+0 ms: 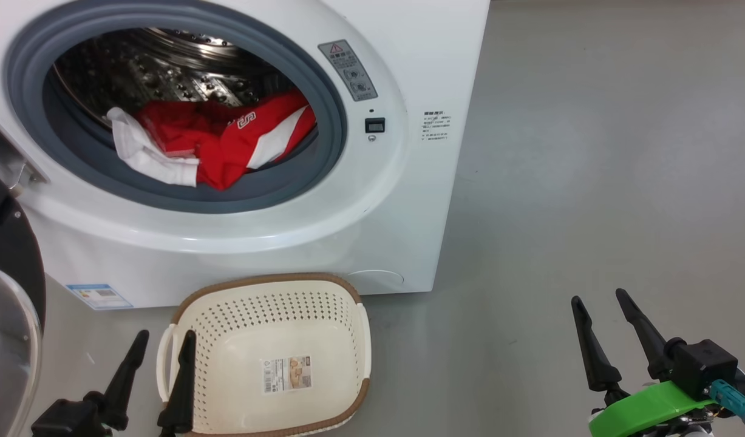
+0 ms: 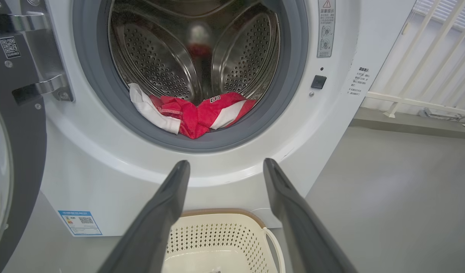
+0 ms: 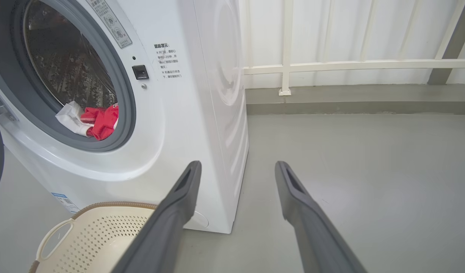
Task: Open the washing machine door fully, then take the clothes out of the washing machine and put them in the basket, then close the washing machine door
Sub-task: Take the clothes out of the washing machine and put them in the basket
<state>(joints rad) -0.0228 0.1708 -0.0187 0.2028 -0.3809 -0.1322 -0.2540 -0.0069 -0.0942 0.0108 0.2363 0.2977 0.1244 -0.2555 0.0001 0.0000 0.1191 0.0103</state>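
The white washing machine (image 1: pixel 372 212) stands with its door (image 1: pixel 8 291) swung wide to the left, black rim and glass bowl at the frame edge. Red and white clothes (image 1: pixel 220 142) lie at the front lip of the steel drum, also seen as clothes (image 2: pixel 194 113) and clothes (image 3: pixel 94 121). The cream basket (image 1: pixel 184 309) sits on the floor just below the opening, with only a paper sticker on its bottom. My left gripper (image 1: pixel 166 340) hovers open at the basket's left rim. My right gripper (image 1: pixel 600 300) is open over bare floor at the right.
Grey floor (image 1: pixel 591 152) spreads to the right of the machine. A white railing (image 3: pixel 331 66) runs along the wall behind it. The door hinge bracket (image 2: pixel 43 87) juts out on the machine's left side.
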